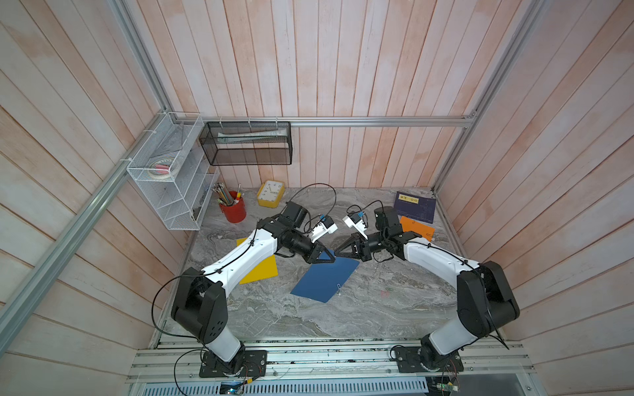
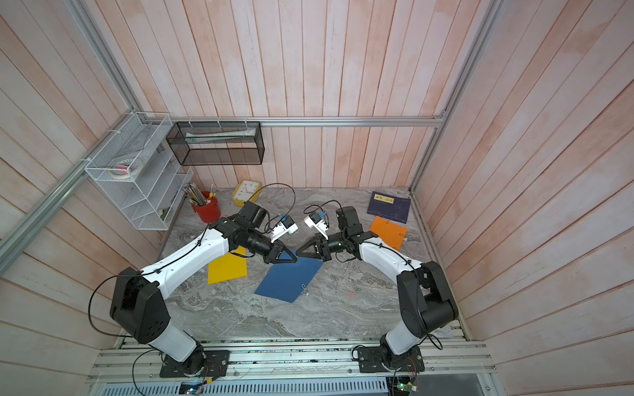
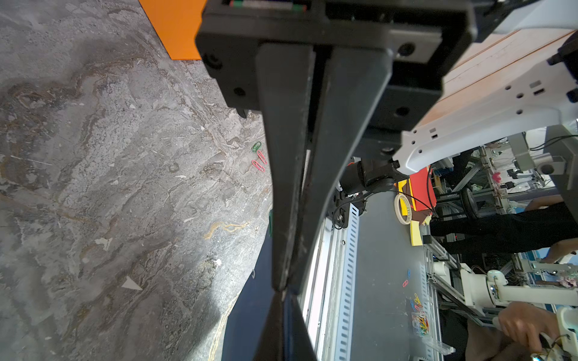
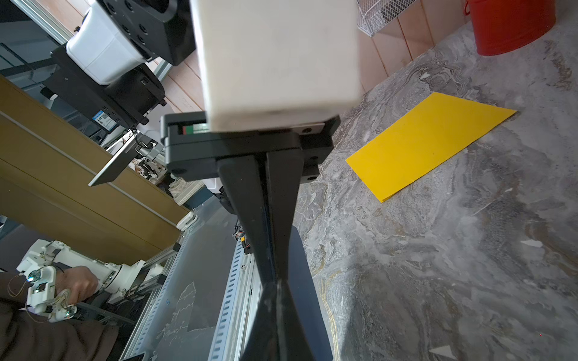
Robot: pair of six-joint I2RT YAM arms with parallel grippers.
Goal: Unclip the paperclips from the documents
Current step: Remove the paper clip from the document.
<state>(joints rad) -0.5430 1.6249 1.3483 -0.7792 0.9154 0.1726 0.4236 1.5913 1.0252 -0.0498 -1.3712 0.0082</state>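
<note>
**Marbled counter: three sheets, two grippers tip to tip**

Pale plank walls close in a grey marbled counter (image 1: pixel 343 319). At its left rear a white wire rack (image 1: pixel 185 202) and a black mesh basket (image 1: pixel 247 161) hang on the walls. Below them stand a red cup of pencils (image 1: pixel 235 214) and a yellow square clock (image 1: pixel 271 193), one of each.

Three documents lie flat. Leftmost, the yellow paper sheet (image 1: pixel 260 271) runs its long axis front to back, its rear part under the left arm. Next, the left gripper (image 1: pixel 332 259) reaches rightward over the rear corner of the blue paper sheet (image 1: pixel 319 281), fingers (image 4: pixel 250 200) pressed together. That sheet's long axis is skewed, rear end leaning right. One silvery wire paperclip (image 1: pixel 339 286) sits slantwise on its right long edge, near the front corner. The right gripper (image 1: pixel 337 253) points leftward, fingers (image 3: pixel 287 140) likewise pressed together, its tip almost against the left one's. Whether anything tiny is pinched there cannot be told.

Further right, loose on the counter, two red wire paperclips (image 3: pixel 258 166) and a green wire paperclip (image 3: pixel 256 146) lie close together, the green one slanted the other way. A second green one (image 3: pixel 270 222) is half hidden behind a finger. At the right rear, the orange paper sheet (image 1: pixel 418 230) seems to lie long side across, partly behind the right arm. A dark navy booklet (image 1: pixel 415 207) lies just behind it.
</note>
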